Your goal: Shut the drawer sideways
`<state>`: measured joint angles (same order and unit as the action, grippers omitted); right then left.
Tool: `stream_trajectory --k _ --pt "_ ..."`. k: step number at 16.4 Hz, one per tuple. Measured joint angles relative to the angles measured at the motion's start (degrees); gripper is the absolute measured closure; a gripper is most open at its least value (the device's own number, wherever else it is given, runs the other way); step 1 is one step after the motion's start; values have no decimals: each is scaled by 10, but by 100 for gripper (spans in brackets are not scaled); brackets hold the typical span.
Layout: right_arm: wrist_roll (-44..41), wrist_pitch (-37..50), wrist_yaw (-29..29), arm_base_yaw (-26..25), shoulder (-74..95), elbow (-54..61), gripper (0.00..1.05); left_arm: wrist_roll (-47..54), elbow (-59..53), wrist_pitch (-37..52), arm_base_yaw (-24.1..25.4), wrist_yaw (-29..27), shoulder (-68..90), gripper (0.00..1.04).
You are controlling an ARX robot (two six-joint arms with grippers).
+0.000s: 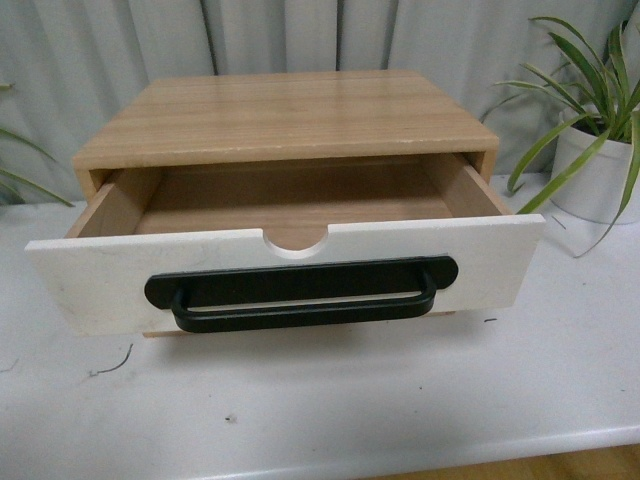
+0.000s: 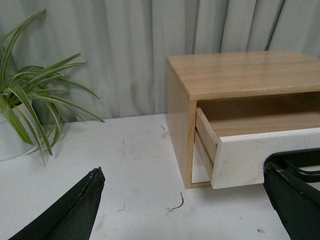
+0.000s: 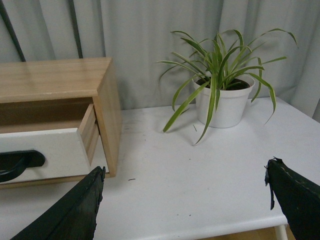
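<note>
Left gripper and right gripper both gape wide and empty, and ahead between them the drawer juts from its cabinet toward the robot, front lying crosswise, the left gripper seemingly nearer.

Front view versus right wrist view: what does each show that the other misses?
Front only: the notch in the drawer's top edge, the full black handle. Right wrist only: the open right hand, the cabinet's right side wall. Both: the drawer pulled out, its wooden inside, the potted plant, the white table.
</note>
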<state>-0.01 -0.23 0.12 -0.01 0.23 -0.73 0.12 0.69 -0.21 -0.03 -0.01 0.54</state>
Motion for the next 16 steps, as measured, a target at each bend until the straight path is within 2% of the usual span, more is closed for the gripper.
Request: stream_trajectory --k 7,8,9,10,11,12,13,14,16 --pt "0 0 0 0 0 0 6 0 0 0 0 0 0 7" --pt "2 -4 5 1 1 0 6 -13 5 -28 -10 -23 4 7" --pt "36 -56 84 37 28 -17 6 -33 14 -49 -54 -85 36 7" --pt "63 -78 133 53 81 -38 6 -28 17 -34 -112 -134 67 7" --pt "66 -73 139 59 124 -59 6 -5 17 3 -169 -172 96 7" --pt "45 -87 127 88 172 -88 6 42 17 47 -228 -189 145 7" --pt "11 -94 97 124 222 -102 6 93 14 86 -271 -187 197 7" --pt "-20 -106 85 153 260 -105 6 139 9 125 -292 -176 242 7" --pt "-107 -81 72 204 351 -115 6 256 8 229 -296 -135 380 7"
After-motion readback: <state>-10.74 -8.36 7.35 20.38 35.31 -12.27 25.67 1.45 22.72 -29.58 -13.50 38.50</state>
